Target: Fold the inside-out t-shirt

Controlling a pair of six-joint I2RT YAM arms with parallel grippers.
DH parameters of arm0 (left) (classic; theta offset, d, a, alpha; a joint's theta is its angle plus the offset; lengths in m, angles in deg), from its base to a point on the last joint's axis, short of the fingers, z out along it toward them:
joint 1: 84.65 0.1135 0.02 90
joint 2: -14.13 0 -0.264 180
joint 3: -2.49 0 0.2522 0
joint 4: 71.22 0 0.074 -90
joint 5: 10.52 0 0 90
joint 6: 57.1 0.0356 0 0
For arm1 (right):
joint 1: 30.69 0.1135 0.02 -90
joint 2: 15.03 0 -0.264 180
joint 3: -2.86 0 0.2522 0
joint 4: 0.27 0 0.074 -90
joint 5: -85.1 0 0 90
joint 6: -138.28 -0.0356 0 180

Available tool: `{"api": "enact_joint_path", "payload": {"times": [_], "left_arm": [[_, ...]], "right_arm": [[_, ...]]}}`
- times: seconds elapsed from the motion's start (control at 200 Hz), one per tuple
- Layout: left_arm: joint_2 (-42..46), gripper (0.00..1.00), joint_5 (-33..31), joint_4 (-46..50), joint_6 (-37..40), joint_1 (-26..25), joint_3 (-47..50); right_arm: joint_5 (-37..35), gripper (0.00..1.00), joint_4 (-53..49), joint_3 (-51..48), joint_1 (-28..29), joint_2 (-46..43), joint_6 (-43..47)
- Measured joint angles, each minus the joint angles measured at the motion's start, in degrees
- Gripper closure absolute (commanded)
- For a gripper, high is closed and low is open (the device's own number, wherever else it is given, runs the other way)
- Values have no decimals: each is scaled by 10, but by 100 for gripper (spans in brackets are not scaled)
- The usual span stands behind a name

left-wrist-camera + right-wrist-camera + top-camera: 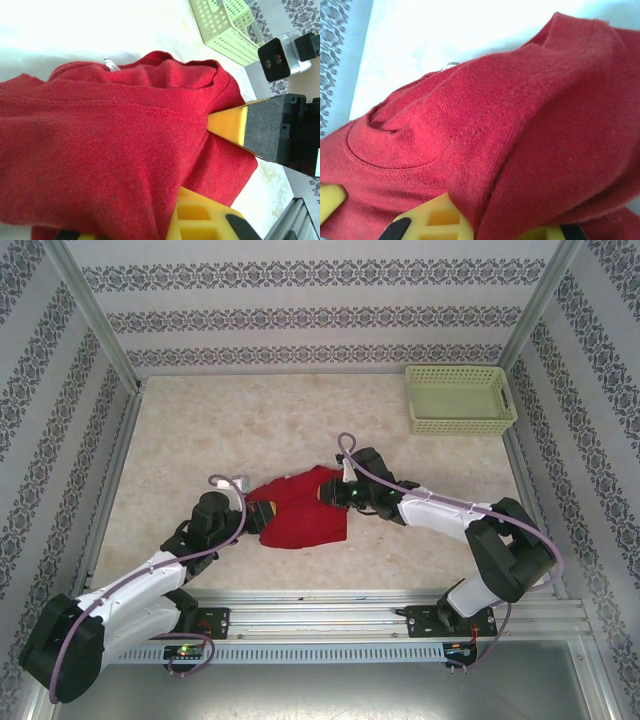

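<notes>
Shirt (300, 512) held up above tabletop (200, 430), left end effector (260, 517) pinching its left edge, right end effector (336, 493) pinching its right edge

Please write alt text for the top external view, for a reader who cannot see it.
A crumpled red t-shirt is held up above the table, pinched at its left edge by the left gripper and at its right edge by the right gripper. A pale green basket stands in the far right corner.
</notes>
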Motion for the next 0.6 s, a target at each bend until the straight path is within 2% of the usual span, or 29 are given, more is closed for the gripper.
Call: {"api": "enact_joint_path", "payload": {"times": [0.4,0.605], "left_arm": [[-52,93,6,-38,17,17,-15],[-53,84,17,-57,25,35,-33]], "right_arm": [[47,100,86,-19,-31,-14,3],[64,100,105,-19,-48,-32,16]]}}
